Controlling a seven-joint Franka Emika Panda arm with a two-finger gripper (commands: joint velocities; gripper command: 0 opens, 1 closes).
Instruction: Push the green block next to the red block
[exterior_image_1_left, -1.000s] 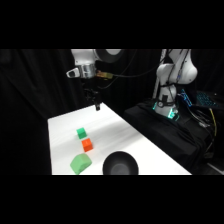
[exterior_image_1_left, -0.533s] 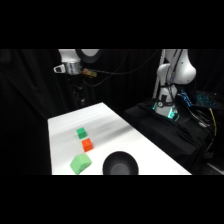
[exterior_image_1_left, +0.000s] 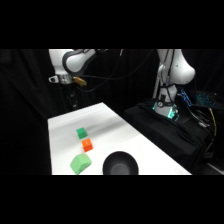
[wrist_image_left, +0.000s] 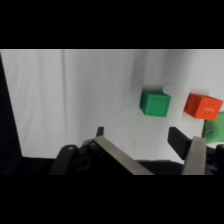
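The claw (wrist_image_left: 145, 150) hangs above the far left edge of the white tabletop (exterior_image_1_left: 120, 130), its two fingers (wrist_image_left: 196, 155) spread apart with nothing between them. In the side view it (exterior_image_1_left: 73, 102) is dark and sits at the table's far edge, well apart from the blocks. The green block (exterior_image_1_left: 81, 133) lies on the tabletop, with the red block (exterior_image_1_left: 87, 145) just beside it toward the front; a narrow gap shows between them. The wrist view shows the same pair, green block (wrist_image_left: 154, 103) and red block (wrist_image_left: 202, 106), side by side but not touching. A larger pale green block (exterior_image_1_left: 80, 163) sits near the front edge, beside a black bowl (exterior_image_1_left: 120, 164).
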